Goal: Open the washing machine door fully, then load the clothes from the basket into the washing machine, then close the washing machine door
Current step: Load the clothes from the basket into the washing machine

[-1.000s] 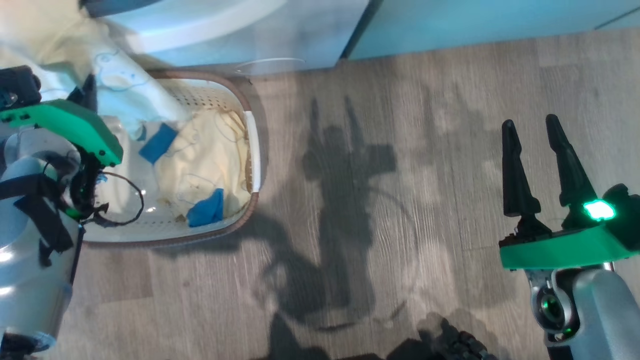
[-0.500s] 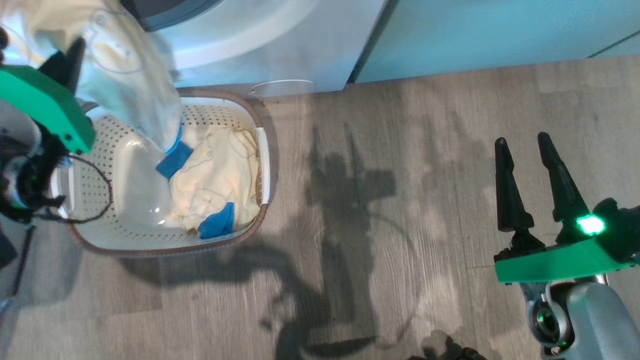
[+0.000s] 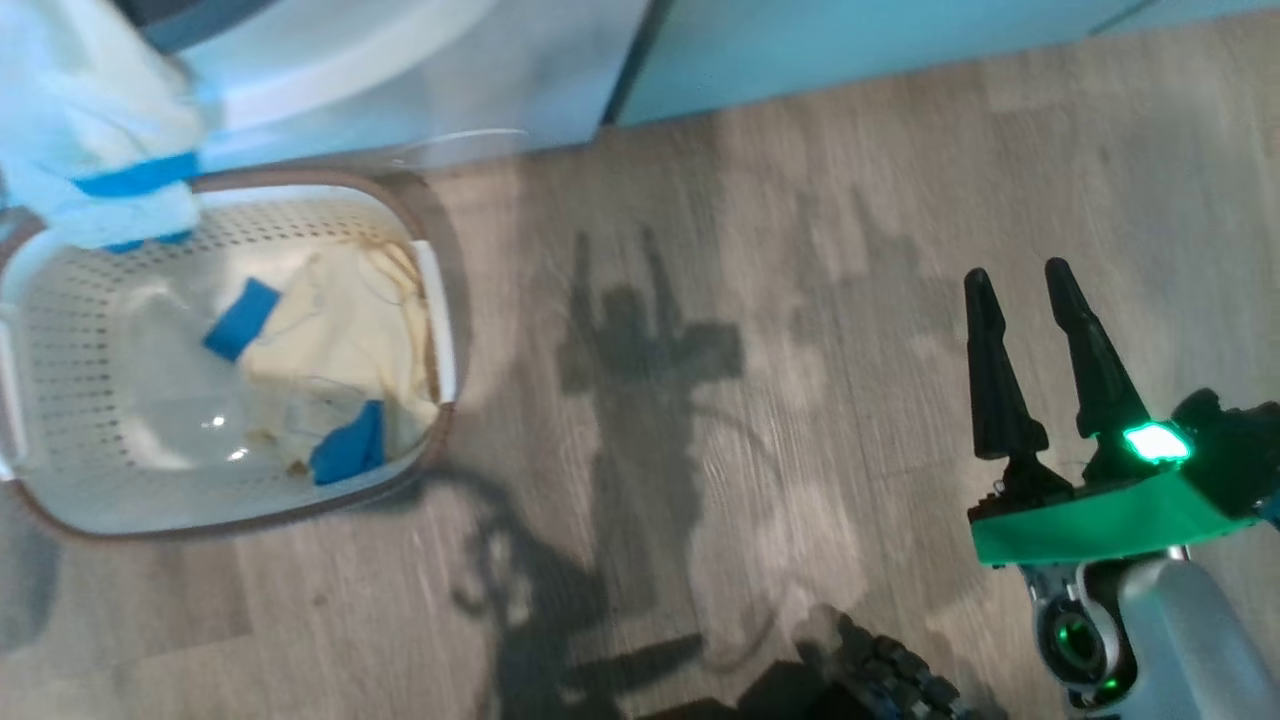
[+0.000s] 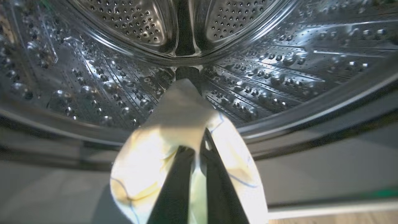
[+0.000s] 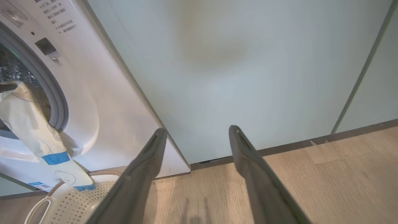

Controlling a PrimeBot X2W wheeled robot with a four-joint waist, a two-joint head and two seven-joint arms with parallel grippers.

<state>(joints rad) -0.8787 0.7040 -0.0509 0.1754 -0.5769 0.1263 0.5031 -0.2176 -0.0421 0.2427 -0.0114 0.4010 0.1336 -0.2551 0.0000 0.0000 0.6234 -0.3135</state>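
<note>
Left wrist view puts us right at the work. Our left pincer (image 4: 195,141) is clamped shut on a pale yellow garment (image 4: 174,121), with the cloth bunched over both fingers and draping down on either side of them. Just beyond the tips lies the grey ring (image 4: 311,127) of the washer's mouth. Past that is the steel drum (image 4: 273,71), with nothing lying in the part we can see.

From the right wrist view, the same garment hangs down from the mouth of the washing machine (image 5: 102,102). Its blue-banded tail reaches to just above the basket (image 5: 74,199). Our right pincer (image 3: 1018,272) stands wide open and holds nothing, well apart from the basket and above the bare wooden floor (image 3: 750,200). Ahead of its tips is a pale green cabinet (image 5: 248,77). More clothes (image 3: 340,330), yellow with blue pieces, lie at the end of the basket nearer the right pincer.

We judge that we are in the loading step: the mouth is open and the garment is at the threshold, not yet inside. Next, the left pincer needs to push deeper past the ring so the trailing tail clears the lip, and only then let go; otherwise the cloth may slide back out. After that, the clothes in the basket need fetching and the door needs closing.
</note>
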